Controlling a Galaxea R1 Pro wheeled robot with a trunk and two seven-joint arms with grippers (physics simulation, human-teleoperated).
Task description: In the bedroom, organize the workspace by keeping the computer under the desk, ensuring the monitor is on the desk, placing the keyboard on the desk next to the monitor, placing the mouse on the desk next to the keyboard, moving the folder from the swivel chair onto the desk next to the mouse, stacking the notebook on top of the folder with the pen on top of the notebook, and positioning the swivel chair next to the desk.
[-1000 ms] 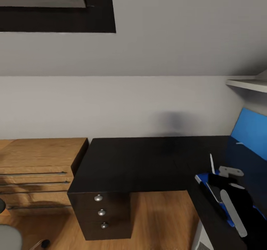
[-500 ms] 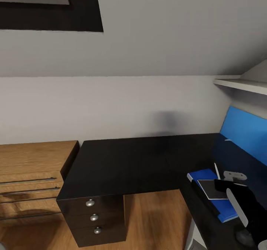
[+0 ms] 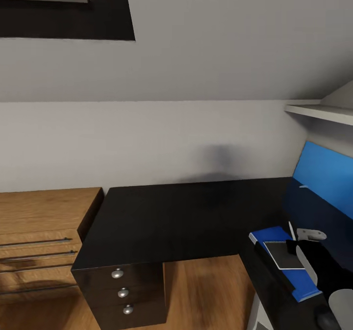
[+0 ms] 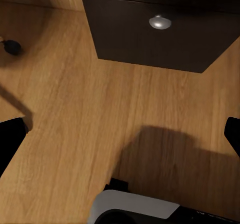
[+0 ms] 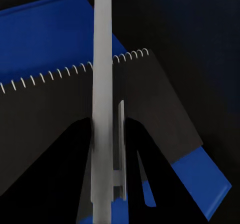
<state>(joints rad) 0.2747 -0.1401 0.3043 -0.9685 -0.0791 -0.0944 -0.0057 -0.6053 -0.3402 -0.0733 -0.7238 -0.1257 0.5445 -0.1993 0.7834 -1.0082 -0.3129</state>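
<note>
**Spotter:** Question first: which step have you got in hand?

**Checker:** Going by the head view, the last of the stack. The folder (image 3: pixel 272 234) lies on the desk (image 3: pixel 181 212) at its right-hand wing, and the notebook (image 3: pixel 281 254) lies flat on the folder. Your right gripper (image 3: pixel 300 244) hangs just over them with the pen (image 3: pixel 292 230) standing tilted above the notebook. The wooden dresser (image 3: pixel 41 220) is off to the left, well apart.

**Spotter:** And your left side?

**Checker:** In the left wrist view, your left gripper (image 4: pixel 120 134) has its fingers spread wide with nothing between them. It hangs over the wooden floor (image 4: pixel 75 109), near the drawer unit (image 4: pixel 150 39) and one silver knob (image 4: pixel 160 21).

**Spotter:** Right wrist?

**Checker:** There the pen runs straight out along the fingers and crosses the notebook's spiral edge, with blue folder beyond. The fingers look closed together on the pen's lower end.

**Spotter:** So what next?

**Checker:** My guess is that you should lower and tip the pen flat, keep it inside the notebook's cover, and only then let go, since a round pen may roll off.
</note>
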